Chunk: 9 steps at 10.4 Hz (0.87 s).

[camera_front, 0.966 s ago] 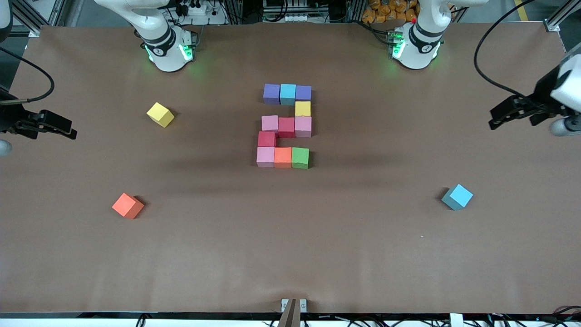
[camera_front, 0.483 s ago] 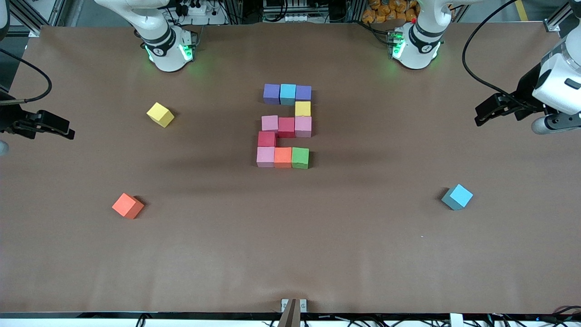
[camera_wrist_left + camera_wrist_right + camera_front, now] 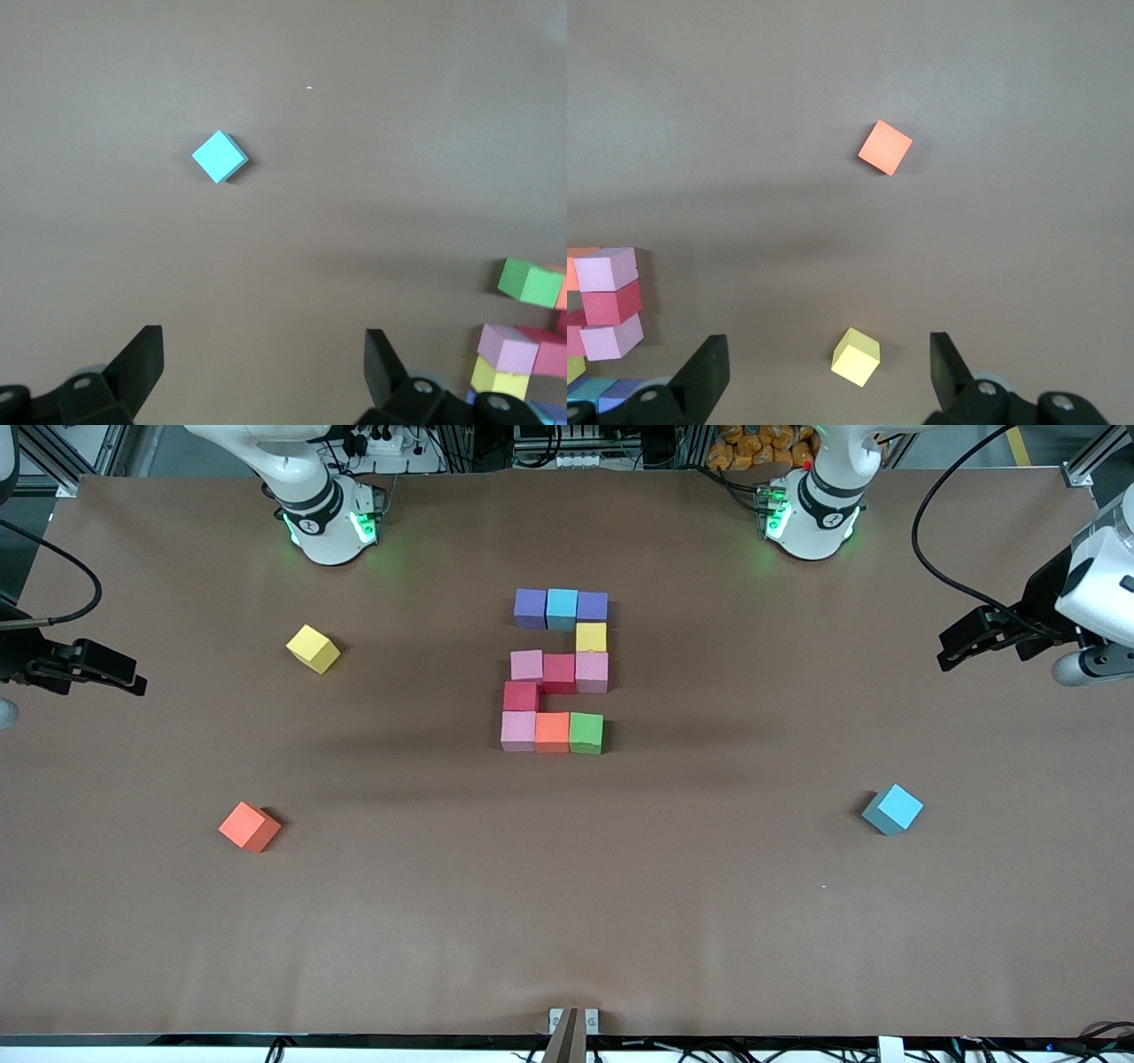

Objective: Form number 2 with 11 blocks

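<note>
Since the number 2 [image 3: 556, 670] reads complete at the centre of the table [image 3: 567, 921], take it as the hub of a dial, with six o'clock toward the front camera and twelve o'clock toward the robot bases. Nearest the camera, a loose orange cube [image 3: 249, 825] lies at eight o'clock and a loose sky-blue cube [image 3: 893, 808] at four o'clock. Both are well apart from the digit and appear to be spares, as no cell lacks a block. The digit counts eleven blocks, edges touching: three along the near row, one crimson, three across the middle, one yellow, three along the row nearest the bases. A loose yellow cube [image 3: 313, 647] sits at nine o'clock, likewise unused. The right gripper [image 3: 133, 680] hangs over the table end at nine o'clock, jaws spread and empty. The left gripper [image 3: 950, 657] hangs over the end at three o'clock, also released. Both arms are judged parked clear so that the figure is not disturbed.
</note>
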### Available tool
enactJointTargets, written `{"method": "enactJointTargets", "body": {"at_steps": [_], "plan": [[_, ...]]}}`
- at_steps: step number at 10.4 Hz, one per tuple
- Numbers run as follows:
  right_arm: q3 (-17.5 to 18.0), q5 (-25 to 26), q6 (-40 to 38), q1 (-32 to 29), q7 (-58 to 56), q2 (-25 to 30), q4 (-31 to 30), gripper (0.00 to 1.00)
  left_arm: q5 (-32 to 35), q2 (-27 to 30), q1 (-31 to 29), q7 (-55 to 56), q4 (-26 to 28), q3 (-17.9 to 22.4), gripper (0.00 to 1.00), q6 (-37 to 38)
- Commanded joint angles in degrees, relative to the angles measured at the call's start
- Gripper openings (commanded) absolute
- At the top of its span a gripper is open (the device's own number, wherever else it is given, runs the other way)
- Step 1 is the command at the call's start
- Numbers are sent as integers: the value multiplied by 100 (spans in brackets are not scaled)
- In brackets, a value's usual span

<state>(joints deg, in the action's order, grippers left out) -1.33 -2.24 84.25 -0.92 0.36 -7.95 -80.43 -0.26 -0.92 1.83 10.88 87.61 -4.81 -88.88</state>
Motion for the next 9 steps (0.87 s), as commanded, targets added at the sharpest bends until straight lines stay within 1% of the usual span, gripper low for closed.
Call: {"method": "enactJointTargets", "body": {"at_steps": [1,4,9], "plan": [[124,101,-75,-136,-9,-5,62,100,131,48,-33,-393,-60,-47,100,117],[124,84,-75,-154,-18,-5,62,100,149,48,11,-744,-69,-47,100,117],[124,49,-84,-154,-18,-14,62,100,210,48,28,-746,-69,-91,100,117]]}}
